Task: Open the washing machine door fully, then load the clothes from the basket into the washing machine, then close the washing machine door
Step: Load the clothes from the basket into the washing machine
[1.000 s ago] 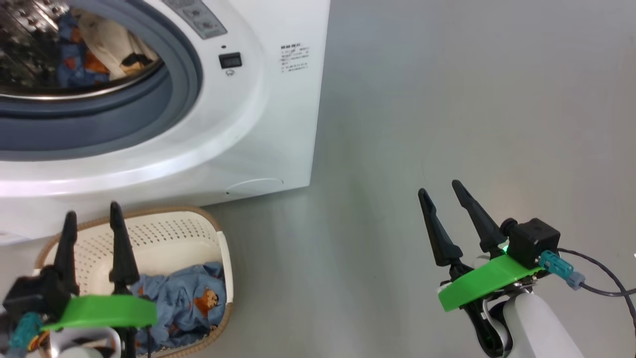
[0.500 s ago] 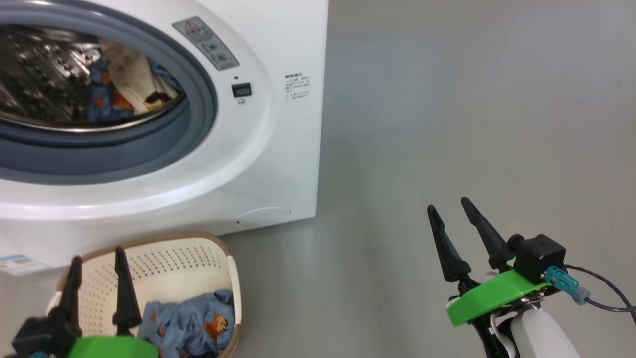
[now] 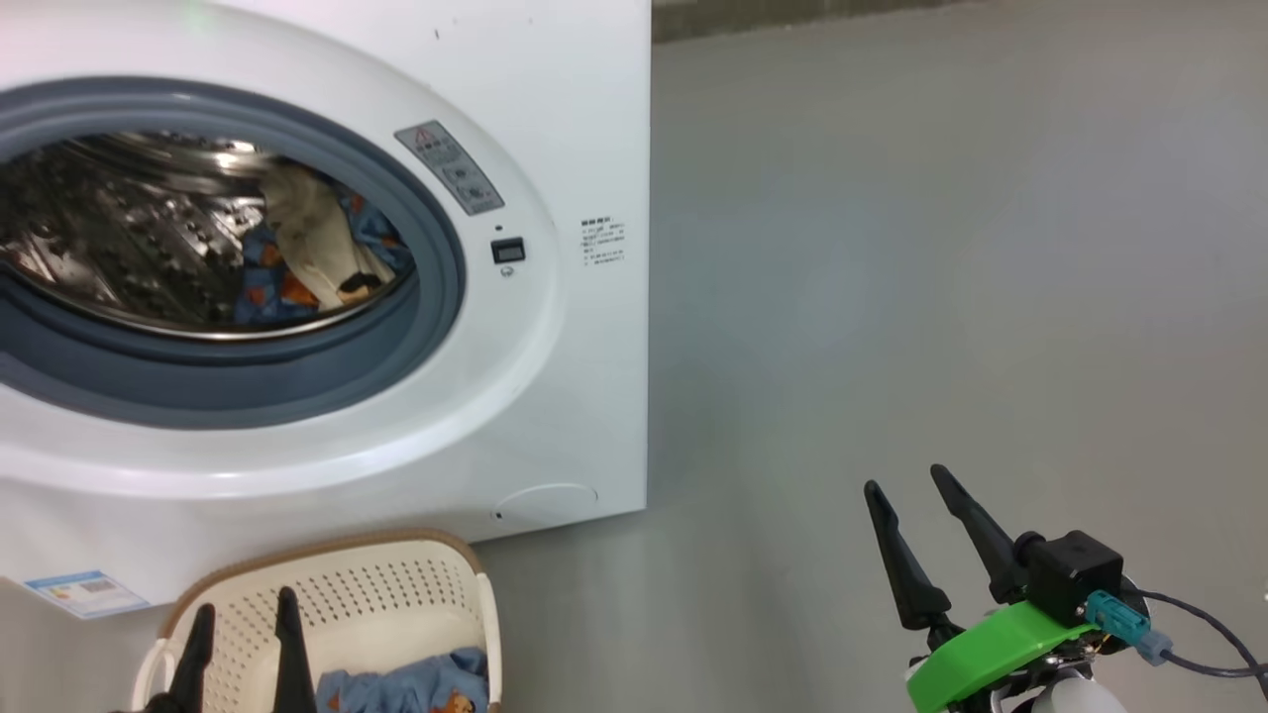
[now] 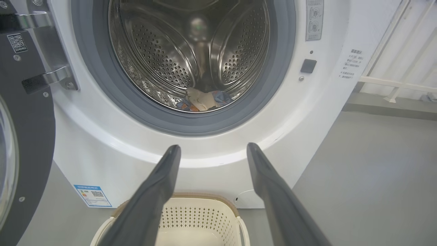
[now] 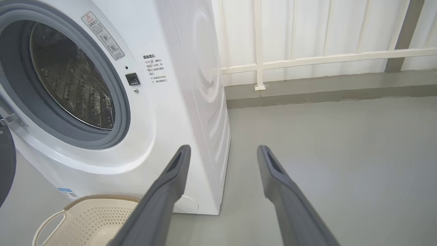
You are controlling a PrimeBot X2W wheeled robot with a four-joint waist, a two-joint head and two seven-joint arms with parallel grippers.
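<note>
A: Far left?
B: One washing machine door (image 4: 24, 136), swung open, black rim; next, washing machine (image 3: 575, 396), drum exposed; clothes (image 3: 307, 262), blue bear-print and cream pieces, lying low in the drum.
A: Below that?
B: One basket (image 3: 396, 594) on the floor (image 3: 892, 248), just before the machine, a blue bear-print piece inside; left gripper (image 3: 246, 601) over it, fingers apart, empty.
A: Right side?
B: One right gripper (image 3: 903, 477) over grey floor; fingers apart, holding nothing.

The bottom edge cuts off the left gripper (image 3: 246, 606) below its tips, the near half of the basket (image 3: 396, 594) under it, and most of the clothes (image 3: 426, 688) beside its right finger. To its left, the door (image 4: 30, 136) runs off-frame.
</note>
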